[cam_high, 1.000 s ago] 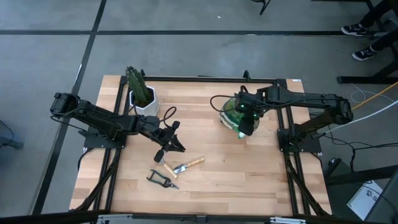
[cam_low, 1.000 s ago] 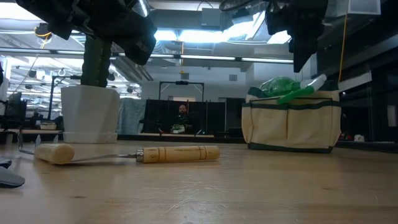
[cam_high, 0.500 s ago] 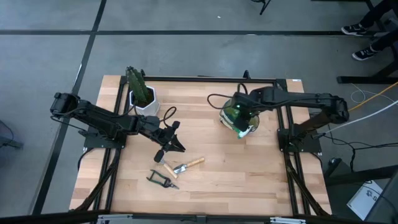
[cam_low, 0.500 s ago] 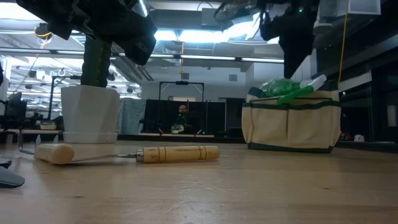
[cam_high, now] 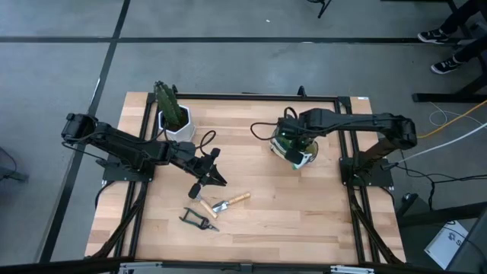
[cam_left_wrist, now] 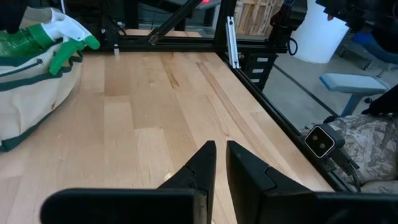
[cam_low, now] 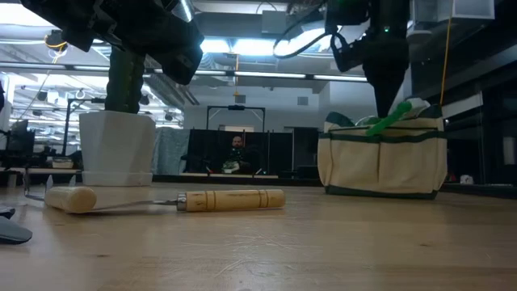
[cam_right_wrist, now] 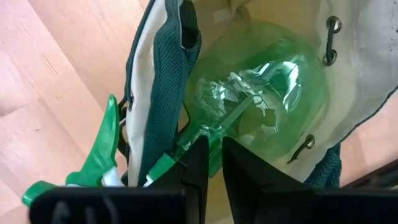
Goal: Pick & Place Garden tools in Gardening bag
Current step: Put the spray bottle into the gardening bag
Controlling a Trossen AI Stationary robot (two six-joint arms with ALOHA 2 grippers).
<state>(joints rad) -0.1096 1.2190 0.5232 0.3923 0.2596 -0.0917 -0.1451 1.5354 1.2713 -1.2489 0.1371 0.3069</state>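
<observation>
The tan gardening bag (cam_high: 293,146) with green trim stands at the table's far right, and it also shows in the low view (cam_low: 381,162). The green spray bottle (cam_right_wrist: 261,106) lies inside it, with its trigger (cam_low: 393,118) sticking over the rim. My right gripper (cam_right_wrist: 211,146) is shut and points down into the bag's mouth. My left gripper (cam_left_wrist: 221,155) is shut and empty above the table's middle (cam_high: 215,177). Two wooden-handled tools (cam_high: 224,202) and the black-handled shears (cam_high: 198,220) lie flat on the table near the front. My right gripper comes from above, pointing down, and its shut fingertips (cam_right_wrist: 200,144) stand on the spray bottle at its neck (cam_right_wrist: 217,127), where the clear body meets the spray head. The bottle lies on its side in the bag. The fingers hide the point of touch itself.
A green cactus-like plant in a white pot (cam_high: 173,118) stands at the far left. Black frame rails run along the table's left and right edges. Bare wood lies between the tools and the bag. A person sits far off in the room (cam_low: 236,149).
My right gripper has moved toward the table's left edge and down, from above the bag into its mouth. The spray bottle's green body has sunk lower in the bag, and only its trigger still shows above the rim. The bag has shifted slightly.
</observation>
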